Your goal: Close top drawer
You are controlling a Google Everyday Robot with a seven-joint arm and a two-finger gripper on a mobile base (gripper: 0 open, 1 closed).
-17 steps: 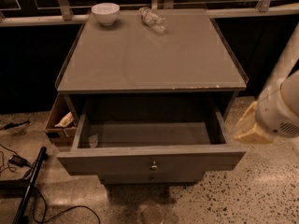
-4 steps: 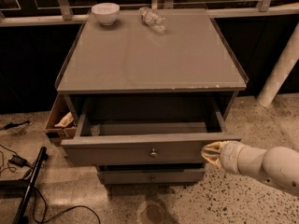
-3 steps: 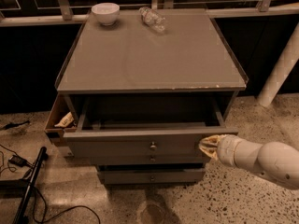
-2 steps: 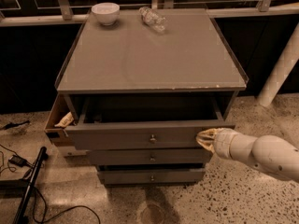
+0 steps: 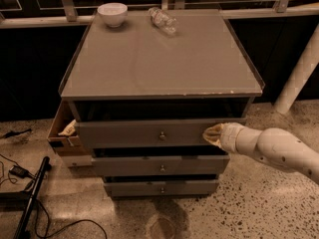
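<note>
One top drawer (image 5: 139, 133) against jaws

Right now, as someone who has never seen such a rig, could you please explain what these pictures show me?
There is one camera view only, looking down at the front of a grey cabinet; where the camera is mounted is not known. The white jointed limb coming in from the right is the robot's single arm. Its gripper, the pale tip, sits against the right end of the top drawer, which is not yet fully in: a dark gap shows above its front. The gripper seems to carry nothing; it looks placed to push. On the cabinet's top stand a white bowl and, lying on its side, a clear bottle. Two more drawers sit below, and an open cardboard box is beside the cabinet.
</note>
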